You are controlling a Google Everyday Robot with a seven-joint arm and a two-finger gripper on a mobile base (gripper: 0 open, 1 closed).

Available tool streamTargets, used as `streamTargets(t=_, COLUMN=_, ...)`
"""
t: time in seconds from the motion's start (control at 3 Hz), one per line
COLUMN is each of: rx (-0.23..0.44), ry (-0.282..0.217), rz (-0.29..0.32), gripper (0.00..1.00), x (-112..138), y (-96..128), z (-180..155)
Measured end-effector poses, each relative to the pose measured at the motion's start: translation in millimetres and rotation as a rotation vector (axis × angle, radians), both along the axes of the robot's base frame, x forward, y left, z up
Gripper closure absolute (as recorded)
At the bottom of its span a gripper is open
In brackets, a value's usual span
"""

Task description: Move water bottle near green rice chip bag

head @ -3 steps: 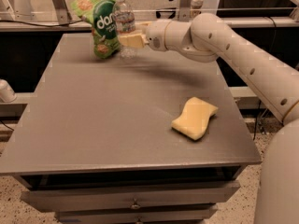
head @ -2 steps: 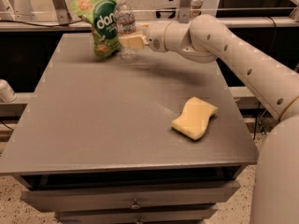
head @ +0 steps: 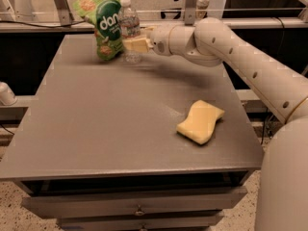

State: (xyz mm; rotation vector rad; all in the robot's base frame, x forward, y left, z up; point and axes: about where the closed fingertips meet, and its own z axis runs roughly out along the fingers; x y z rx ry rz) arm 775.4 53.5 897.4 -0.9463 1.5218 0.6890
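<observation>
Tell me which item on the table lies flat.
The yellow sponge, lying flat nearest the camera. The water bottle and green rice chip bag stand upright at the far end, with the gripper at the bottle.

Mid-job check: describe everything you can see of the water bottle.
The water bottle is small, clear ribbed plastic with a white cap and a pale label around its middle. It stands upright at the far left of the table, immediately right of the green rice chip bag; whether they touch is unclear. The gripper reaches in from the right across its lower half. Its base appears to rest on the tabletop.
</observation>
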Motion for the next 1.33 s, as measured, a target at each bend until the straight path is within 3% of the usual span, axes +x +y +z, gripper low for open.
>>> streamTargets(t=0.67, rx=0.004, ry=0.008, rz=-0.002, gripper=0.13, x=-1, y=-3, z=-6)
streamTargets(t=1.0, rx=0.004, ry=0.008, rz=-0.003, gripper=0.0, x=-3, y=-6, z=-7)
streamTargets(t=1.33, rx=0.006, ry=0.004, rz=-0.005, gripper=0.0, x=-9, y=-14, z=-4)
